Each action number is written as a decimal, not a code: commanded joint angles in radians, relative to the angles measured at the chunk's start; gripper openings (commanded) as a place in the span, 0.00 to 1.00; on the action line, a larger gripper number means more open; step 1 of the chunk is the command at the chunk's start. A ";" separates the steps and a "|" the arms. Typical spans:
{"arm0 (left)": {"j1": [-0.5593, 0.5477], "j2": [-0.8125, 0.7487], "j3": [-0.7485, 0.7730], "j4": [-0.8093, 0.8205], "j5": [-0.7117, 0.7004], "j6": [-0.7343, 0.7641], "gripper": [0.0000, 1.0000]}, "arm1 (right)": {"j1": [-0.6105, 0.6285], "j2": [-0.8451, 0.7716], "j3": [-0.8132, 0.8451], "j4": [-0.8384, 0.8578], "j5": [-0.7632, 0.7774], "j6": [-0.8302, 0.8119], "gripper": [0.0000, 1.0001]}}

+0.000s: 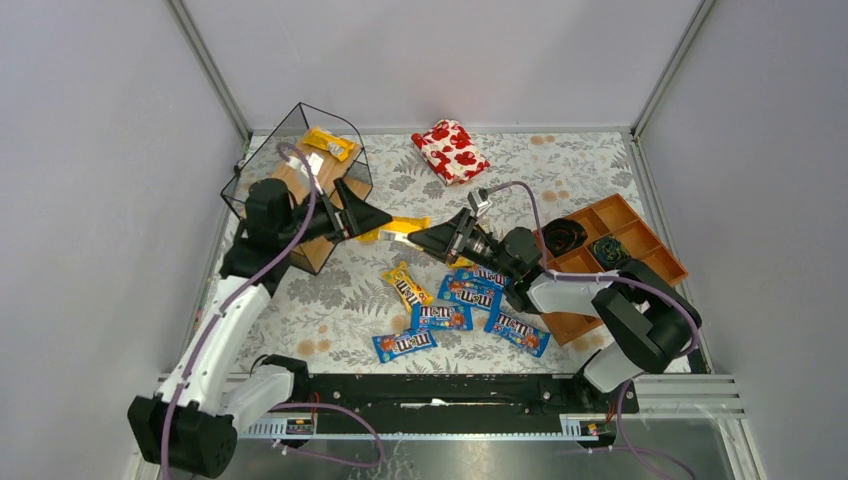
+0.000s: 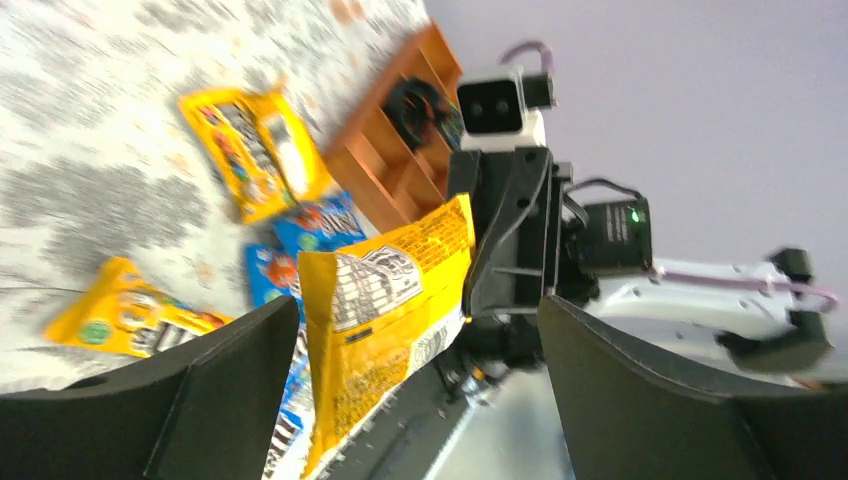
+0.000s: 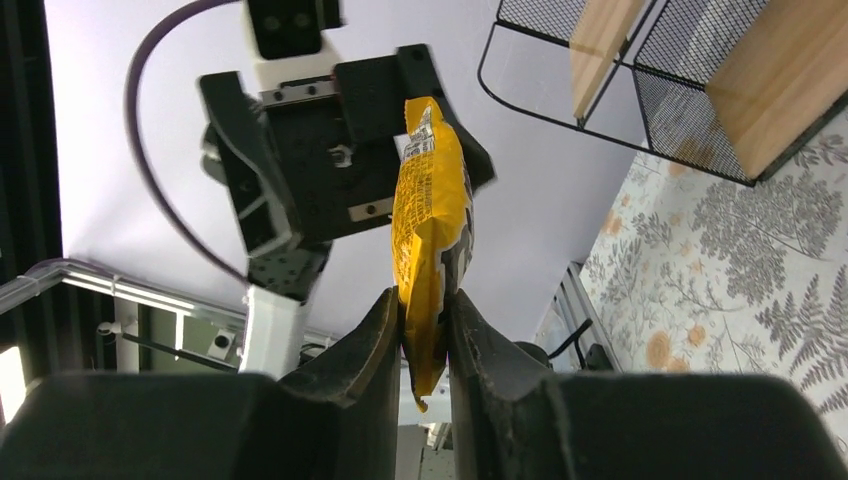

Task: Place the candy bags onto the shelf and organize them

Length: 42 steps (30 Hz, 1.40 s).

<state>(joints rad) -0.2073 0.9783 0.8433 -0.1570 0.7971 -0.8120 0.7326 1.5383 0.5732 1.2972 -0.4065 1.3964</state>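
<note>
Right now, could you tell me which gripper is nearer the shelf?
Left: the left gripper sits just beside the shelf; the right gripper is farther out, pinching a yellow bag.

Lab robot cell: grey panel walls [image 1: 90,150], alu frame post [image 1: 210,70], black mount rail [image 1: 440,403].

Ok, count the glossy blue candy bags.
5 blue bags on the table: two overlapping by the right arm, one nearer, one frontmost, one beside the orange compartment tray. Others may be hidden.
</note>
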 commanded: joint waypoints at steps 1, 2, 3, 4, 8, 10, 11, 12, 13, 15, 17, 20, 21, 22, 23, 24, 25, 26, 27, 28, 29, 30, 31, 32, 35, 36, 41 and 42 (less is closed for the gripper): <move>0.009 -0.100 0.221 -0.326 -0.368 0.278 0.96 | 0.027 0.043 0.095 0.098 0.077 0.012 0.19; 0.009 -0.124 0.269 -0.370 -0.473 0.309 0.96 | 0.031 0.062 0.116 0.098 0.089 0.012 0.18; 0.009 -0.149 0.311 -0.410 -0.573 0.331 0.96 | 0.036 0.084 0.139 0.097 0.103 0.011 0.18; 0.009 -0.178 0.343 -0.434 -0.675 0.354 0.96 | 0.041 0.108 0.166 0.096 0.119 0.010 0.18; -0.014 -0.262 0.451 -0.500 -0.956 0.421 0.96 | 0.062 0.249 0.309 0.073 0.178 0.009 0.17; -0.039 -0.294 0.459 -0.498 -0.996 0.431 0.96 | 0.075 0.323 0.406 0.039 0.205 0.007 0.17; -0.048 -0.307 0.454 -0.492 -0.993 0.440 0.96 | 0.081 0.362 0.459 0.019 0.217 0.007 0.17; -0.055 -0.313 0.454 -0.491 -0.991 0.447 0.96 | 0.087 0.404 0.517 -0.003 0.225 0.006 0.18; -0.063 -0.316 0.454 -0.490 -0.992 0.453 0.96 | 0.093 0.448 0.573 -0.023 0.229 0.008 0.18; -0.085 -0.325 0.450 -0.492 -1.007 0.459 0.96 | 0.105 0.528 0.693 -0.060 0.243 0.007 0.18; -0.111 -0.333 0.447 -0.491 -1.009 0.471 0.96 | 0.111 0.596 0.804 -0.123 0.262 -0.009 0.18; -0.149 -0.345 0.440 -0.489 -1.026 0.479 0.96 | 0.119 0.696 0.992 -0.240 0.272 -0.033 0.19; -0.160 -0.349 0.437 -0.487 -1.030 0.482 0.96 | 0.122 0.726 1.041 -0.270 0.279 -0.041 0.19; -0.171 -0.353 0.429 -0.484 -1.032 0.482 0.96 | 0.126 0.755 1.090 -0.305 0.290 -0.046 0.19; -0.179 -0.358 0.421 -0.480 -1.034 0.481 0.96 | 0.129 0.784 1.136 -0.339 0.299 -0.050 0.19; -0.189 -0.363 0.412 -0.475 -1.033 0.477 0.96 | 0.130 0.810 1.177 -0.365 0.306 -0.057 0.20; -0.200 -0.369 0.401 -0.468 -1.032 0.474 0.96 | 0.132 0.836 1.218 -0.393 0.311 -0.066 0.20; -0.207 -0.376 0.390 -0.461 -1.031 0.470 0.96 | 0.131 0.857 1.253 -0.420 0.318 -0.072 0.20; -0.213 -0.383 0.379 -0.453 -1.032 0.467 0.96 | 0.132 0.874 1.287 -0.446 0.327 -0.081 0.20; -0.218 -0.389 0.368 -0.448 -1.034 0.465 0.96 | 0.132 0.890 1.313 -0.470 0.338 -0.090 0.20; -0.222 -0.395 0.359 -0.439 -1.038 0.463 0.96 | 0.133 0.907 1.341 -0.494 0.350 -0.097 0.20; -0.227 -0.400 0.350 -0.433 -1.046 0.462 0.96 | 0.134 0.917 1.372 -0.525 0.360 -0.106 0.20; -0.230 -0.405 0.341 -0.427 -1.052 0.462 0.96 | 0.135 0.937 1.401 -0.556 0.370 -0.110 0.20; -0.234 -0.409 0.333 -0.421 -1.057 0.462 0.96 | 0.136 0.947 1.428 -0.579 0.378 -0.110 0.20; -0.246 -0.421 0.320 -0.405 -1.069 0.466 0.96 | 0.135 0.992 1.490 -0.643 0.400 -0.102 0.20; -0.250 -0.422 0.320 -0.403 -1.074 0.467 0.96 | 0.136 1.001 1.505 -0.661 0.424 -0.101 0.20; -0.263 -0.431 0.316 -0.404 -1.089 0.477 0.96 | 0.136 1.019 1.538 -0.699 0.461 -0.091 0.21; -0.265 -0.433 0.313 -0.401 -1.093 0.479 0.96 | 0.135 1.023 1.547 -0.709 0.465 -0.091 0.21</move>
<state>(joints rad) -0.4622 0.5610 1.1645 -0.6235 -0.2584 -0.3546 0.8597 2.5408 2.0510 0.6373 -0.0105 1.3140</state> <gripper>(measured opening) 0.962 0.253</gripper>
